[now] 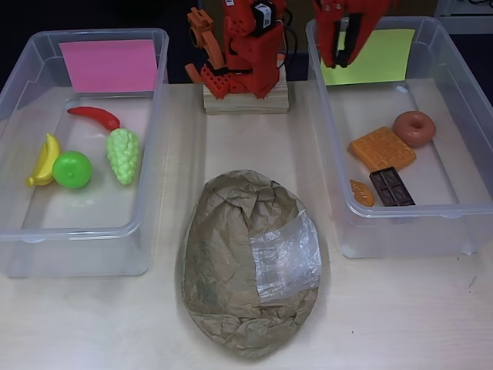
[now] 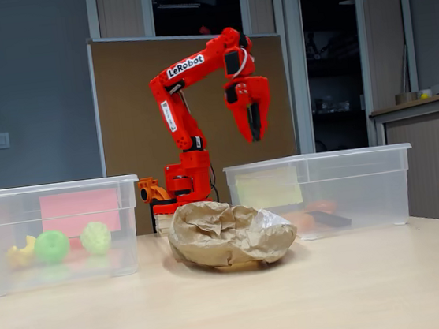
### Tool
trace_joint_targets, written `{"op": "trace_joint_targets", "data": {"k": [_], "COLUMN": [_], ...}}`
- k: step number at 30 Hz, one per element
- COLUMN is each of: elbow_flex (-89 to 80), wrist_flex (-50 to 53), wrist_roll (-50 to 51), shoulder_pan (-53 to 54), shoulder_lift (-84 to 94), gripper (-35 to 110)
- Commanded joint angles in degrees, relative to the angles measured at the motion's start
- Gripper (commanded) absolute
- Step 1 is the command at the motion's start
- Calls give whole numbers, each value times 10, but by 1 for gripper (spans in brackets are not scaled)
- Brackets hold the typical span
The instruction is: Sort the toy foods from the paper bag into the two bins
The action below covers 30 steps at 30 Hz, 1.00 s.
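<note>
Flanking the arm's base: two clear bins, pink-sheeted bin (image 1: 23,92) at left in the overhead view, yellow-green-sheeted bin (image 1: 462,100) at right. Lying between them, nearer the camera than the base, the paper bag (image 1: 246,262), a crumpled brown open bowl with a shiny tape patch, long axis running front to back in the overhead view. Hanging high above the back of the right-hand bin, the gripper (image 2: 253,129), fingers pointing down, a narrow gap between them, nothing held. Resting in the pink bin: grapes (image 1: 123,154), bananas (image 1: 45,160), green apple (image 1: 72,169), red chili (image 1: 95,116). Resting in the other: waffle (image 1: 381,148), donut (image 1: 414,128), chocolate bar (image 1: 392,187), croissant (image 1: 361,193). Probably sorted out already, going by four pieces per bin, and bag's inside looks empty. For any further pick: bag forward and left of the gripper in the overhead view, well below it, well apart.
</note>
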<state>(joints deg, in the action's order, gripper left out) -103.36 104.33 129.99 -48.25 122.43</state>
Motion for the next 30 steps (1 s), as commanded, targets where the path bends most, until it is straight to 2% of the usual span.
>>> {"op": "trace_joint_targets", "data": {"k": [1, 5, 9, 13, 17, 24, 27, 30], "elbow_flex": [-36, -68, -108, -171, -250, -435, -538, -608], "wrist_flex": [7, -17, -82, -222, -370, -545, -652, -694], "wrist_roll": [91, -17, -228, -446, -614, -788, -861, -911], "shoulder_pan": [25, 105, 237, 345, 384, 423, 429, 429], "shoulder_lift": [82, 117, 162, 192, 214, 280, 345, 411], "gripper": [3, 4, 1, 0, 0, 0, 0, 0]}}
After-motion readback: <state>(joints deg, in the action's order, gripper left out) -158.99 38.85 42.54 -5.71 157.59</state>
